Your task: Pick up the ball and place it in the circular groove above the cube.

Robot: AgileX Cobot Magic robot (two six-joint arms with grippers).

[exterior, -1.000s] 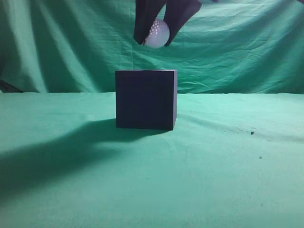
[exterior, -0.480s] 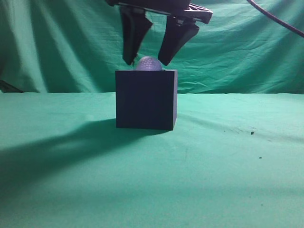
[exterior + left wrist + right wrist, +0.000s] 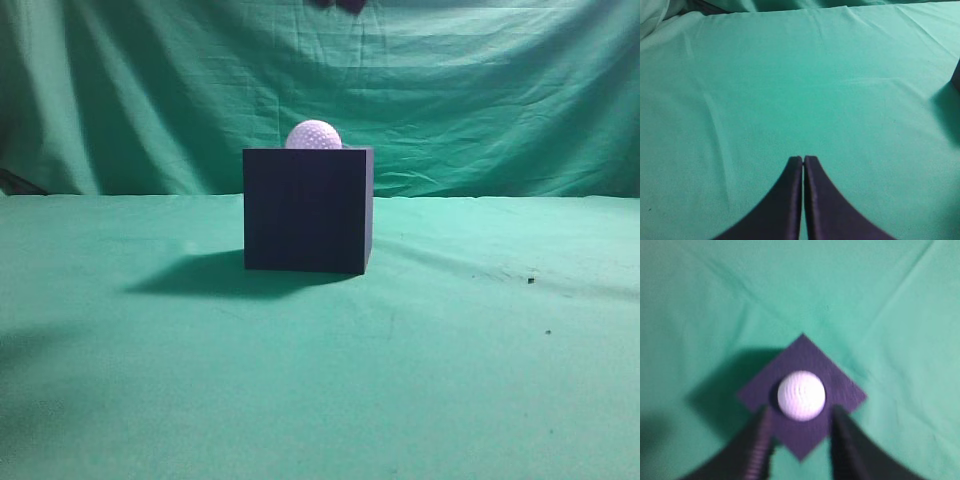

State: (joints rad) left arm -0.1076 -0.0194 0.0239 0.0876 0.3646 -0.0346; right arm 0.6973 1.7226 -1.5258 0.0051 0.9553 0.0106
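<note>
A white dimpled ball (image 3: pixel 313 135) rests in the groove on top of the dark cube (image 3: pixel 307 210), which stands on the green cloth. From above in the right wrist view, the ball (image 3: pixel 801 395) sits in the middle of the cube's top (image 3: pixel 832 375). My right gripper (image 3: pixel 800 412) is open and empty, high above the cube, with only its fingertips (image 3: pixel 337 4) showing at the top edge of the exterior view. My left gripper (image 3: pixel 803 159) is shut and empty over bare cloth, away from the cube.
A green cloth (image 3: pixel 450 350) covers the table and hangs as a backdrop. The cube's shadow (image 3: pixel 190 275) falls to its left. A dark corner of the cube (image 3: pixel 956 75) shows at the right edge of the left wrist view.
My right gripper lowered the ball onto the cube, opened and let it go, then rose almost out of the exterior view. The ball stays on the cube.
</note>
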